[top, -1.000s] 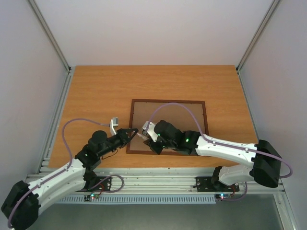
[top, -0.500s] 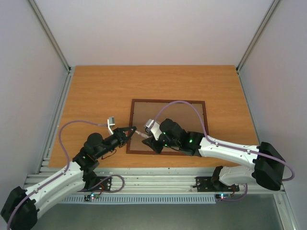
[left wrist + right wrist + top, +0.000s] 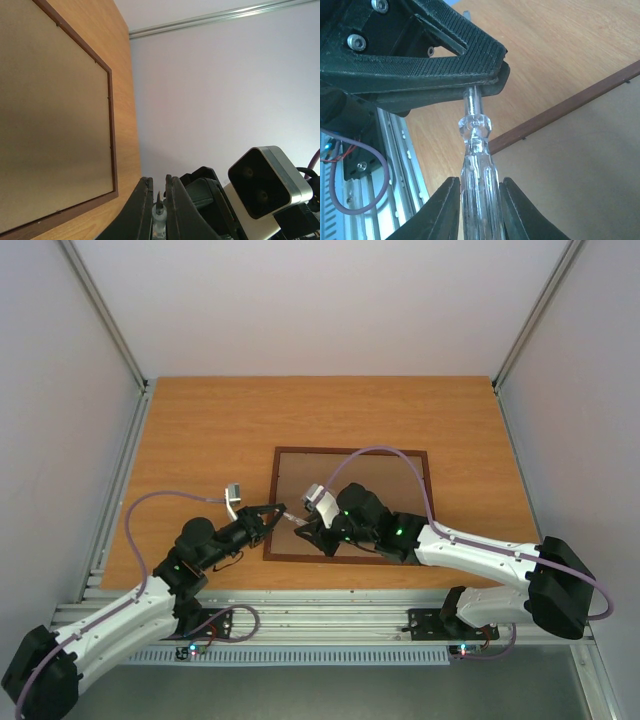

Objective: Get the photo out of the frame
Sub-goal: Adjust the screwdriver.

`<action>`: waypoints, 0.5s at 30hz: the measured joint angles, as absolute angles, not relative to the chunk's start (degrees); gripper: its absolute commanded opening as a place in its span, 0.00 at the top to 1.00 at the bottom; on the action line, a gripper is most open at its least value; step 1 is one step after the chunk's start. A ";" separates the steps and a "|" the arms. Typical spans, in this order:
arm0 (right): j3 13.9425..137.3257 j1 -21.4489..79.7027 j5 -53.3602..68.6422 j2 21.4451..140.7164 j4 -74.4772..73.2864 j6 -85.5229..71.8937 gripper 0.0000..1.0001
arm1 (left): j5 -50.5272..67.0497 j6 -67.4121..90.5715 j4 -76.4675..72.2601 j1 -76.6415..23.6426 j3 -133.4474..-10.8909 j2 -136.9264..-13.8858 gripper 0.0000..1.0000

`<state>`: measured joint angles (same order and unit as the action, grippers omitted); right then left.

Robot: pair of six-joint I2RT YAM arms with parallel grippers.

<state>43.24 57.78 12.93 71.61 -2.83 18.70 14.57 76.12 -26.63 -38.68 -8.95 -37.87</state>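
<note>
Two grippers meet over the near left corner of the frame, and the left one has hold of a screwdriver that the right one is closing on. The left gripper has its jaws nearly together, pinched on the thin metal shaft. The right gripper has its jaws set a little wider, one finger on each side of the clear plastic handle. The tool runs between them, shaft toward the left arm and handle toward the right.

The frame lies flat on the table, right of the middle and close to the near edge, with its brown hardboard back turned up and its dark rim all around. Small tabs show along the inner edge of the rim in the left wrist view. The photo is hidden under the back board. The tool does not touch the frame.
</note>
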 measured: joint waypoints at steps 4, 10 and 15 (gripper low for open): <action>42.83 57.21 13.89 71.61 -2.11 18.28 0.76 | 14.74 76.14 -26.87 -38.68 -8.82 -37.87 1.00; 42.68 56.66 14.96 71.61 -1.87 17.98 0.78 | 14.85 76.38 -26.85 -38.68 -8.73 -37.87 1.00; 42.68 56.23 15.97 71.61 -1.74 18.00 0.92 | 15.00 76.53 -26.83 -38.65 -8.73 -37.87 0.99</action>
<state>42.68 56.23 15.97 71.61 -1.74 18.00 15.00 76.53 -26.83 -38.65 -8.73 -37.87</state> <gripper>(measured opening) 0.186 0.051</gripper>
